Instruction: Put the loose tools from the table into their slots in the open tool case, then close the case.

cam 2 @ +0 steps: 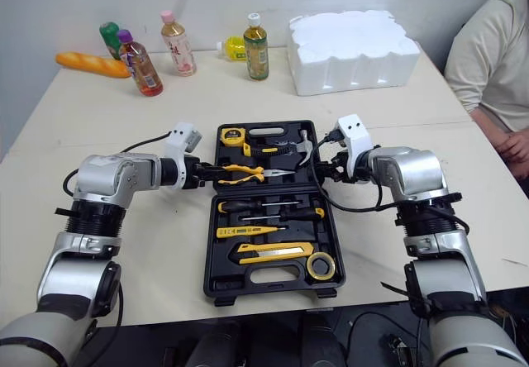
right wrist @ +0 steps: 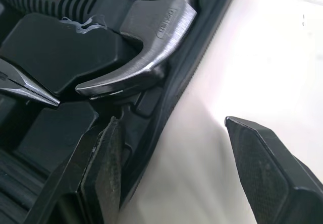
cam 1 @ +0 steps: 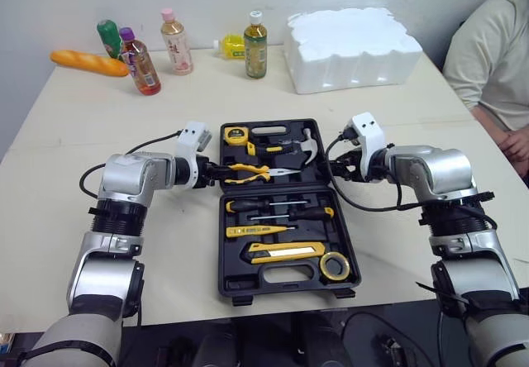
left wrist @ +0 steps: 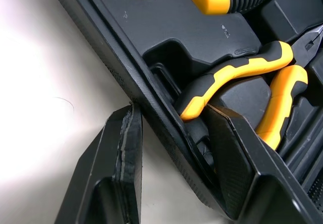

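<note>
The open tool case lies mid-surface, with bare room on either side. The left pincer, released, straddles the far half's left rim beside the pliers. The right pincer, released, straddles the right rim by the hammer, whose stamp is unreadable.

We can't read the label on the tea bottle, way too small. The person gets chopped off by the right edge. Up close, one finger of the left gripper covers the pliers' handle end, and their nose runs out of frame.
</note>
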